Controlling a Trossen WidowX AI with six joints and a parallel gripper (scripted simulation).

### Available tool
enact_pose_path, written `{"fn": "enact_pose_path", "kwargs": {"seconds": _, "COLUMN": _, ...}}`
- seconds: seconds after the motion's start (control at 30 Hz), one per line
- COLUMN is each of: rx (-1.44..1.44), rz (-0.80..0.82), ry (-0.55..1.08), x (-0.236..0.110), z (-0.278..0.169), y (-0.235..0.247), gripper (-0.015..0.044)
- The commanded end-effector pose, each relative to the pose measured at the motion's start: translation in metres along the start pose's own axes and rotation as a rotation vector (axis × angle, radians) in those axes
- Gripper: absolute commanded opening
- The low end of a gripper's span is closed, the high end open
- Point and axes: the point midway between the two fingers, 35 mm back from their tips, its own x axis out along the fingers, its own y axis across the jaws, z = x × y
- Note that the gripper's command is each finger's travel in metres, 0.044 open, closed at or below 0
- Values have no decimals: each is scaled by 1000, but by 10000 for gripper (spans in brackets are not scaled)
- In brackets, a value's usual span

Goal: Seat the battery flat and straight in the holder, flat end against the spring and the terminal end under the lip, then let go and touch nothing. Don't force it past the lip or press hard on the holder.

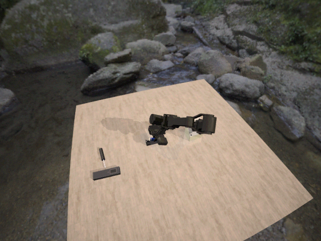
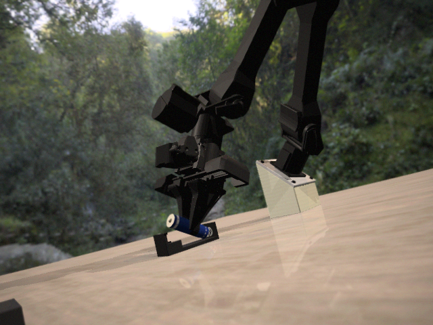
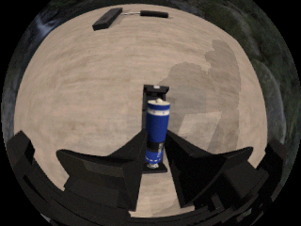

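Observation:
My gripper (image 2: 194,223) (image 3: 154,132) (image 1: 154,139) is shut on the blue battery (image 2: 189,226) (image 3: 157,124) (image 1: 153,139). The battery is tilted over the black holder (image 2: 171,246) (image 3: 156,89) (image 1: 148,142). Its right end sits low against the holder's spring end (image 2: 210,231). Its white left end (image 2: 171,221) is raised above the holder's left wall. In the wrist view the battery lines up with the holder's long axis.
A dark flat tool with a black handle (image 1: 106,172) (image 3: 108,18) lies on the table's left side. The arm's pale base block (image 2: 287,191) (image 1: 194,136) stands right of the holder. A dark block (image 2: 10,311) sits at the near left corner.

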Motion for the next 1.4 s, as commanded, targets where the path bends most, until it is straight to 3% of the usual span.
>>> {"fn": "enact_pose_path", "kwargs": {"seconds": 0.0, "rx": 4, "rz": -9, "ry": 29, "x": 3, "z": -3, "y": -3, "gripper": 65}}
{"fn": "enact_pose_path", "kwargs": {"seconds": 1.37, "rx": -8, "rz": -24, "ry": 248, "x": 14, "z": 3, "y": -6, "gripper": 65}}
